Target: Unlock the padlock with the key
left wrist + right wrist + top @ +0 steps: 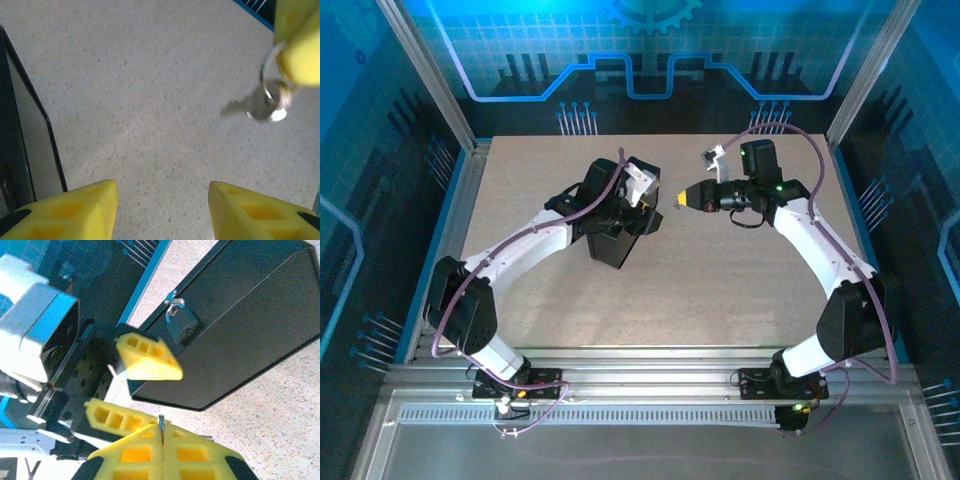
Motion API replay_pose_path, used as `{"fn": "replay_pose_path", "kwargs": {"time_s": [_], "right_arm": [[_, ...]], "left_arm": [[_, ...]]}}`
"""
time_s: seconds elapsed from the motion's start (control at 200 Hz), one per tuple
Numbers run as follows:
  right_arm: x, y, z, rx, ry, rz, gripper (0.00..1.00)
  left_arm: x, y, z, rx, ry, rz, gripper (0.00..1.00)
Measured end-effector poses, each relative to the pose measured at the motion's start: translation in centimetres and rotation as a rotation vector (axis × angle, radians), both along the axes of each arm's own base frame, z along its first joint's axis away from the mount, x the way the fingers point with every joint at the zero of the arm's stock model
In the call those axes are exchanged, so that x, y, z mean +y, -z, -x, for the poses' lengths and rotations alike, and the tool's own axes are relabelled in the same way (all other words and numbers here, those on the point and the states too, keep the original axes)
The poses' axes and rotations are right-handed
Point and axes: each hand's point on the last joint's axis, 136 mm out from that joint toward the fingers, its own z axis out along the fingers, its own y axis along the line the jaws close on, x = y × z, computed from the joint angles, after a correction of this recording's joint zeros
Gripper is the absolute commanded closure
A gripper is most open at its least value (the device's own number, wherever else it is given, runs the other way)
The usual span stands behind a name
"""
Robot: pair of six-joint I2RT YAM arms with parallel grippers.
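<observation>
The grey padlock [180, 326] hangs on the hasp of the black box [250, 315], keyhole facing my right wrist camera. My right gripper [161, 432] is shut on a thin metal ring, whose edge sticks up between its yellow pads. In the left wrist view the small grey key [239, 106] dangles from that ring [268, 75] below the right gripper's fingers [300, 55], above the table. My left gripper [162, 192] is open with nothing between its fingers, just right of the box [20, 140]. The two grippers face each other beside the box [610, 245].
The speckled table [720, 290] lies bare around the box. The left gripper's yellow fingers [147, 360] sit between my right gripper and the padlock. Metal frame rails [460, 200] and blue walls border the table.
</observation>
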Motion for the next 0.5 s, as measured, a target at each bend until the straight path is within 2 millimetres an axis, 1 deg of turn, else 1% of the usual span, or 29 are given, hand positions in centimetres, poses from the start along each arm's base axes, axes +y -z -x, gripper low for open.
{"fn": "replay_pose_path", "kwargs": {"time_s": [0.145, 0.27, 0.34, 0.5], "right_arm": [[0.3, -0.2, 0.7, 0.027, -0.026, -0.022, 0.98], [0.6, -0.5, 1.0, 0.039, -0.036, -0.033, 0.97], [0.7, -0.5, 1.0, 0.045, -0.037, -0.036, 0.97], [0.6, -0.6, 1.1, 0.053, -0.033, -0.037, 0.97]], "left_arm": [[-0.8, -1.0, -0.3, -0.024, 0.016, 0.05, 0.49], [-1.6, -1.7, 0.1, -0.035, 0.065, 0.095, 0.49], [-1.9, -1.5, 0.5, -0.03, 0.093, 0.107, 0.49], [-1.9, -0.2, 1.6, -0.007, 0.143, 0.091, 0.49]]}}
